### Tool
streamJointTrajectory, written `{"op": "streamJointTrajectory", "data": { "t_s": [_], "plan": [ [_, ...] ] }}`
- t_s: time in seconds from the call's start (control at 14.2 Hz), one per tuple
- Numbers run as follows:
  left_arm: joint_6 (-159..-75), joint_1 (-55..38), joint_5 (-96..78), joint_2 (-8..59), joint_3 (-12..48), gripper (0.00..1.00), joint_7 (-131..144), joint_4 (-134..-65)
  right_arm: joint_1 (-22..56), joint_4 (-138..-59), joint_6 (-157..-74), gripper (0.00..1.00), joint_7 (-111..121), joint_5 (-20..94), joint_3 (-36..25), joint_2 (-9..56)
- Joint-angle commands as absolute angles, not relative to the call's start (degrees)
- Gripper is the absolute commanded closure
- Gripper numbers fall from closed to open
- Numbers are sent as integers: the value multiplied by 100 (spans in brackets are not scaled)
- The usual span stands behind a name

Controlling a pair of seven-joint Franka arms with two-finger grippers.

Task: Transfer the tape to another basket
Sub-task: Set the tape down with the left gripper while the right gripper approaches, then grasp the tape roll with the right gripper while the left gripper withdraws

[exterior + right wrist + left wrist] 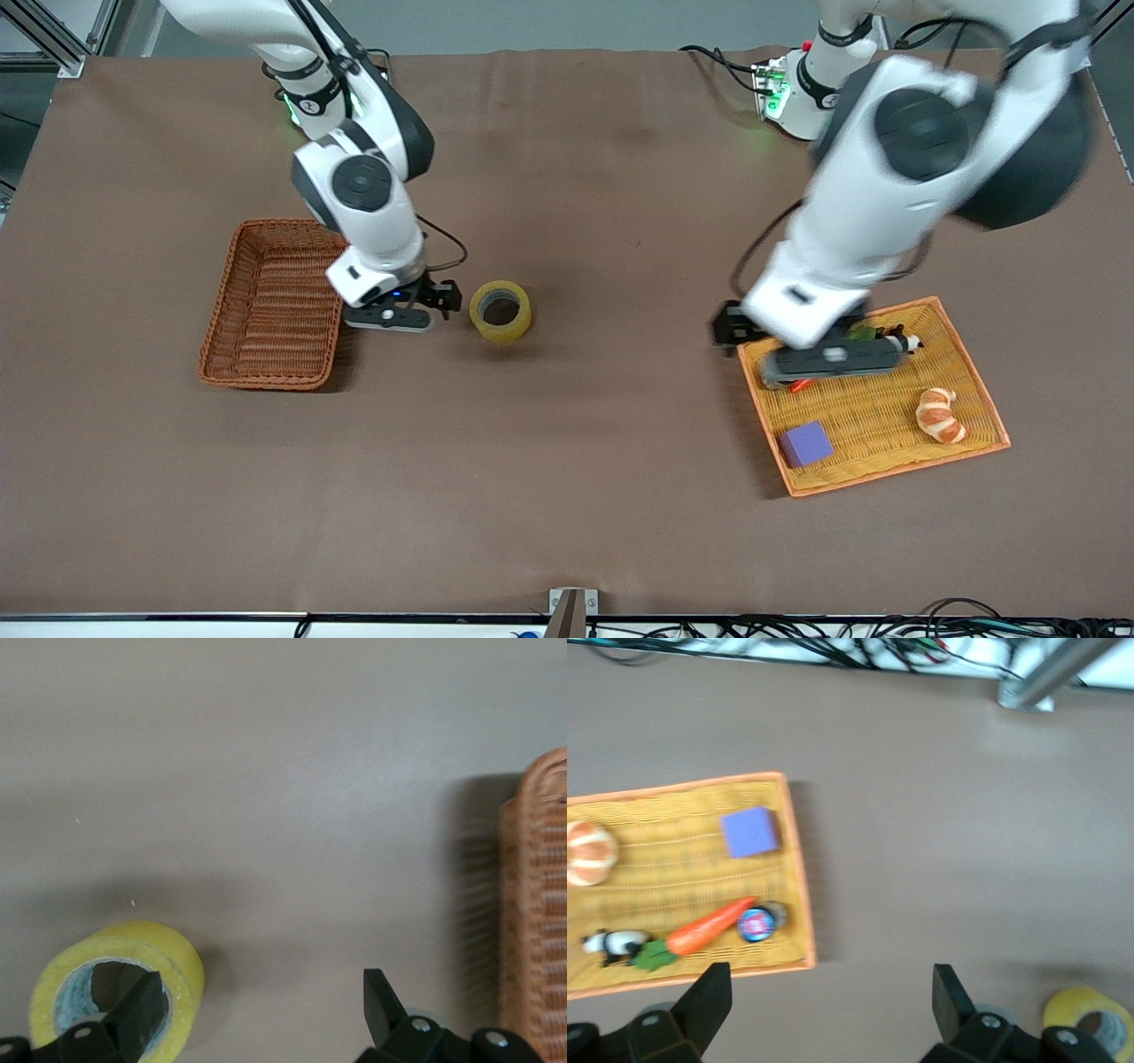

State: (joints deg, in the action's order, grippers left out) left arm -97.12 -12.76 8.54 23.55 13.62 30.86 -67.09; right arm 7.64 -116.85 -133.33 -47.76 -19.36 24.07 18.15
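Clearly nearer: right end effector (423,306), jaws wide and empty, between tape (500,311) and wicker basket (271,306). Left end effector (830,1014) wide, empty, over yellow tray (966,390).

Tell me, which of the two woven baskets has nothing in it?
The deep reddish-brown wicker basket at the right arm's end; the flat yellow woven tray holds toys and food.

No text, label or number can be read anywhere.

Right claw (423,307) hangs low, spread wide, between basket (273,304) and tape (501,311); left claw (802,365), also spread, is over the tray's (886,416) corner.
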Motion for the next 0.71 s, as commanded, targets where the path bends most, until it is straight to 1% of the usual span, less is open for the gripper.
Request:
{"op": "streamJointTrajectory", "data": {
  "t_s": [0.0, 0.21, 0.28, 0.42, 0.64],
  "plan": [
    [-9344, -688, 661, 1829, 1450, 0, 2858, -7084, 816, -11646, -13710, 0, -5010, -2241, 2496, 2310],
    [-9107, 50, 3, 1417, 1459, 0, 1700, -7276, 887, -11680, -13869, 0, -5106, -2495, 2496, 2487],
    [-9079, 175, -43, 1258, 1450, 0, 1400, -7382, 914, -11715, -13913, 0, -5159, -2600, 2496, 2513],
    [-9070, 342, -18, 933, 1441, 0, 1029, -7759, 984, -11707, -14271, 0, -5526, -2637, 2505, 2767],
    [-9070, 387, 9, 940, 1433, 0, 993, -7752, 1054, -11698, -14352, 0, -5581, -2654, 2540, 2838]
  ]
}}
